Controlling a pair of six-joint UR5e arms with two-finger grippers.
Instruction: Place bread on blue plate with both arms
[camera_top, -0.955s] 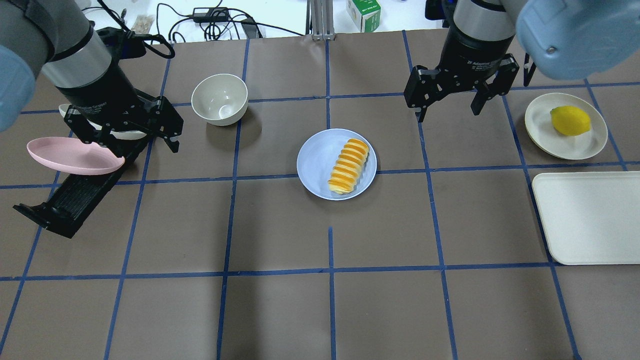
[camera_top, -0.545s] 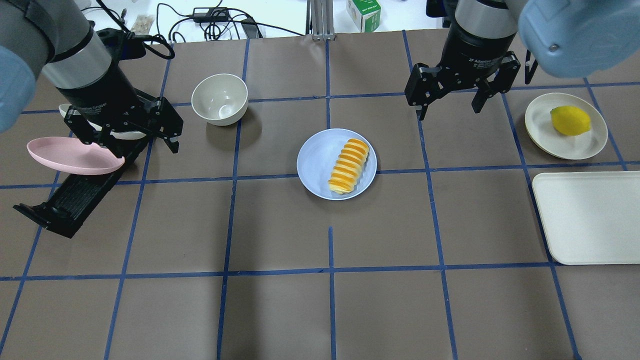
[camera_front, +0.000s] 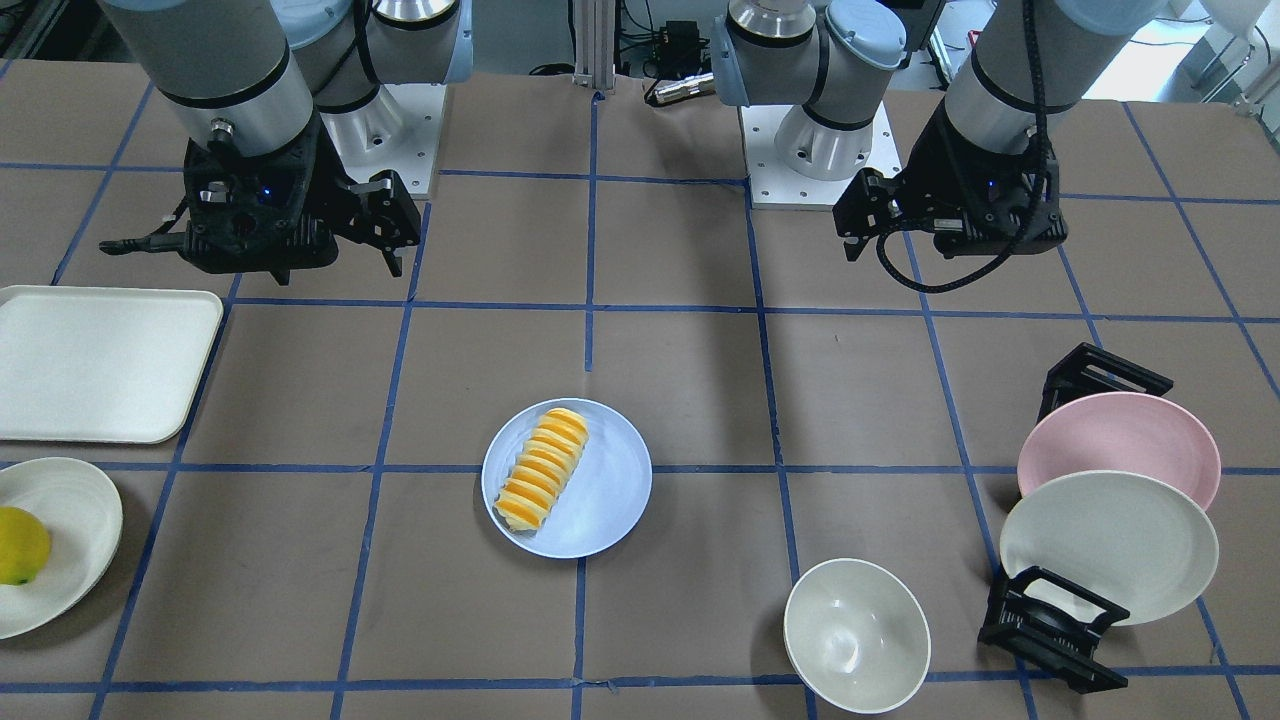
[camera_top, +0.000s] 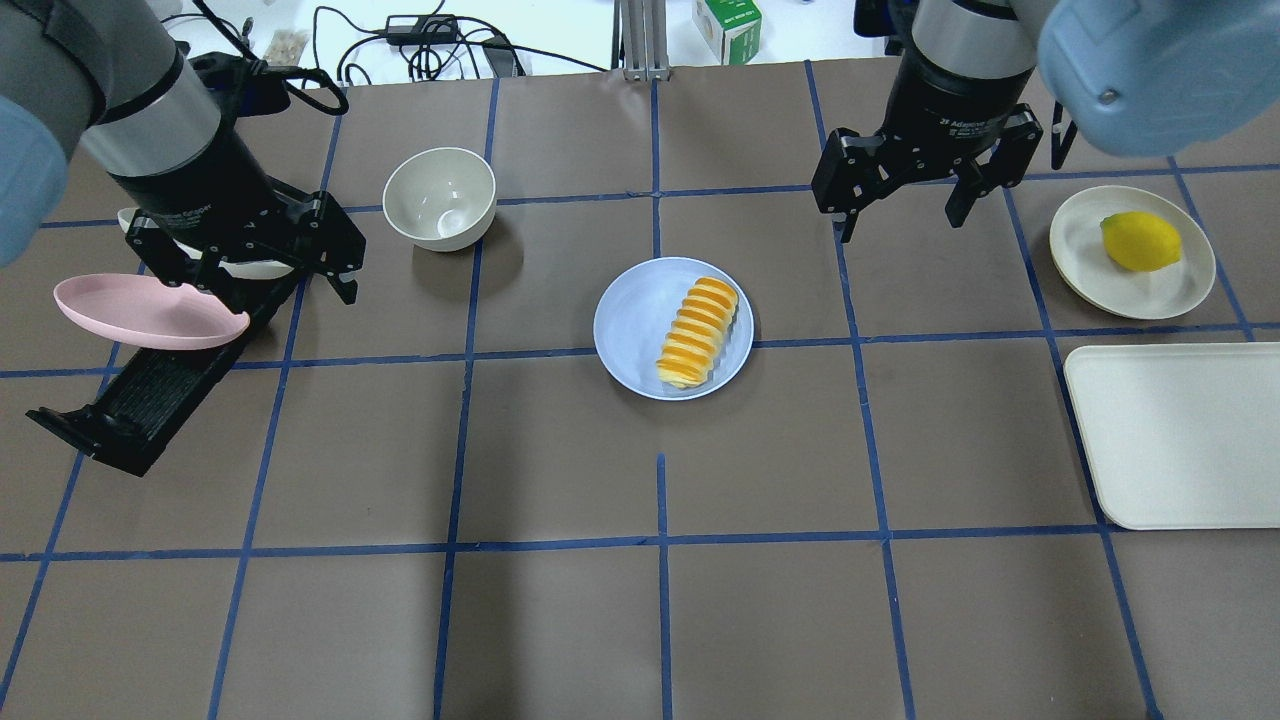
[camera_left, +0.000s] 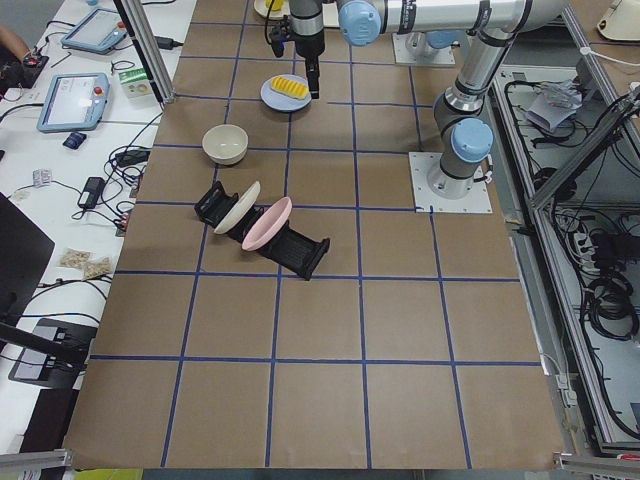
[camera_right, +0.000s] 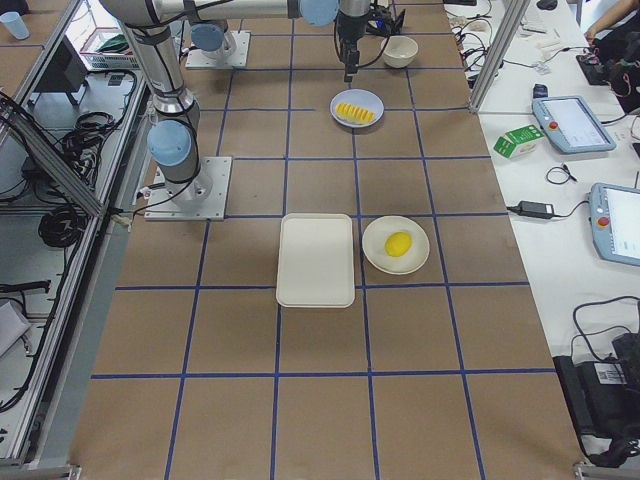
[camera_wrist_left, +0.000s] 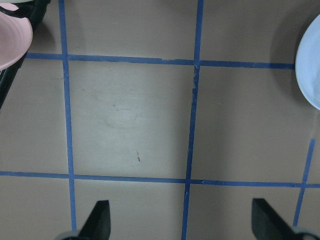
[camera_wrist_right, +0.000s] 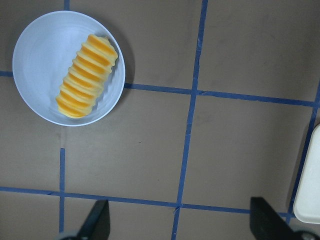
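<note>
The bread (camera_top: 697, 332), ridged with orange and pale-yellow stripes, lies on the right half of the blue plate (camera_top: 632, 320) at the table's middle. Both also show in the front view, bread (camera_front: 542, 468) on plate (camera_front: 612, 482), and in the right wrist view, bread (camera_wrist_right: 86, 75) on plate (camera_wrist_right: 40, 55). My left gripper (camera_top: 272, 292) is open and empty, hovering by the dish rack, well left of the plate. My right gripper (camera_top: 900, 230) is open and empty, raised to the upper right of the plate. The left wrist view shows only the plate's edge (camera_wrist_left: 311, 70).
A white bowl (camera_top: 440, 197) stands upper left of the plate. A pink plate (camera_top: 150, 312) and an off-white plate (camera_front: 1110, 545) stand in a black rack (camera_top: 130, 400) at the left. A lemon (camera_top: 1140, 240) lies on an off-white plate (camera_top: 1100, 272) at right, above a cream tray (camera_top: 1180, 435).
My right gripper has not moved, still open. The left gripper, bread and plate have not visibly moved.
</note>
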